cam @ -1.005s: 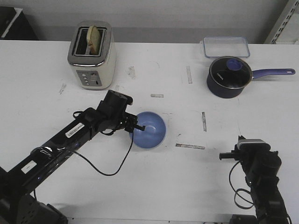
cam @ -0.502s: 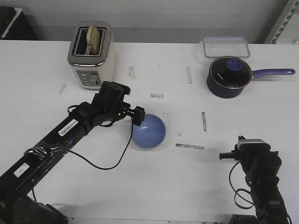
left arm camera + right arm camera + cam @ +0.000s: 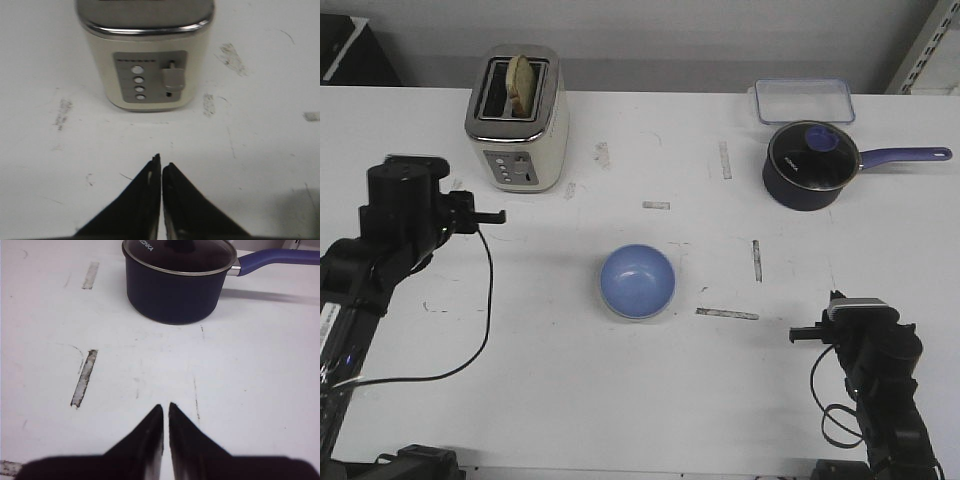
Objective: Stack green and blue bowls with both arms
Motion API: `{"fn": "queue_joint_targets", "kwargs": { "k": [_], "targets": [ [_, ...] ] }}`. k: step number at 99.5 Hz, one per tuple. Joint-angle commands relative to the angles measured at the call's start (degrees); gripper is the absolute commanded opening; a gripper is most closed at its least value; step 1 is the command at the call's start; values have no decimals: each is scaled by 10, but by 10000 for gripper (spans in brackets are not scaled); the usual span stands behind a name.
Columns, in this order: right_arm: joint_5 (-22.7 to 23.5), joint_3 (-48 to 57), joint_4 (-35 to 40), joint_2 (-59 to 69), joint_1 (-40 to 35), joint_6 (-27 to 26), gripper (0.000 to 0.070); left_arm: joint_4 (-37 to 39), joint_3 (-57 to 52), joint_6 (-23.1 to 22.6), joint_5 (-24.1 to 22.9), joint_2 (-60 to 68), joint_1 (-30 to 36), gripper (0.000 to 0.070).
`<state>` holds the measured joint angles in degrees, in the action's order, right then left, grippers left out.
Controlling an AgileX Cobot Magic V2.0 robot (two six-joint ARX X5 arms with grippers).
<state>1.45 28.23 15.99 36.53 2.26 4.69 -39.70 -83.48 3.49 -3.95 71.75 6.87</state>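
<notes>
The light blue bowl (image 3: pixel 637 281) sits upright on the white table near its middle, with nothing touching it. No green bowl shows in any view. My left gripper (image 3: pixel 498 216) is shut and empty, far left of the bowl and just in front of the toaster. In the left wrist view (image 3: pixel 161 161) its jaws are closed together above bare table. My right gripper (image 3: pixel 798 336) is shut and empty at the front right. In the right wrist view (image 3: pixel 166 406) it points toward the saucepan.
A cream toaster (image 3: pixel 515 120) with toast in it stands at the back left and shows at the top of the left wrist view (image 3: pixel 147 55). A navy lidded saucepan (image 3: pixel 810 165) with a purple handle and a clear lidded container (image 3: pixel 802 100) stand at the back right. The saucepan also shows in the right wrist view (image 3: pixel 175 282).
My left arm has pulled away from the blue bowl's rim, swinging left to in front of the toaster. The bowl stays in place. The right arm has not moved.
</notes>
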Motion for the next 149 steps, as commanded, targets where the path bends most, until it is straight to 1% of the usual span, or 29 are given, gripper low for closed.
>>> {"fn": "queue_joint_targets", "kwargs": {
  "k": [1,15,31,41,54,66,76,106,149],
  "targets": [
    [0,-1,-6,3,0,3,8,28,34,-11,-1,-24,-24,1],
    [0,-1,-9,3,0,3,8,106,166,-14,-1,-118,-68,1],
    [0,-1,-15,3,0,0,8,174,311,-44,-1,-237,-95,1],
    [0,-1,-18,3,0,-2,8,199,373,-47,-1,-295,-101,1],
    [0,-1,-22,3,0,-2,8,247,445,-76,-1,-358,-104,1],
    [0,-1,-23,3,0,-2,8,279,495,-74,-1,-389,-104,1],
    [0,-1,-23,3,0,-2,8,278,512,-74,-1,-394,-104,1],
    [0,-1,-26,3,0,-1,9,280,512,-73,-1,-402,-104,2],
    [0,-1,-45,3,0,-2,9,280,512,-73,-1,-451,-104,1]
  ]
}}
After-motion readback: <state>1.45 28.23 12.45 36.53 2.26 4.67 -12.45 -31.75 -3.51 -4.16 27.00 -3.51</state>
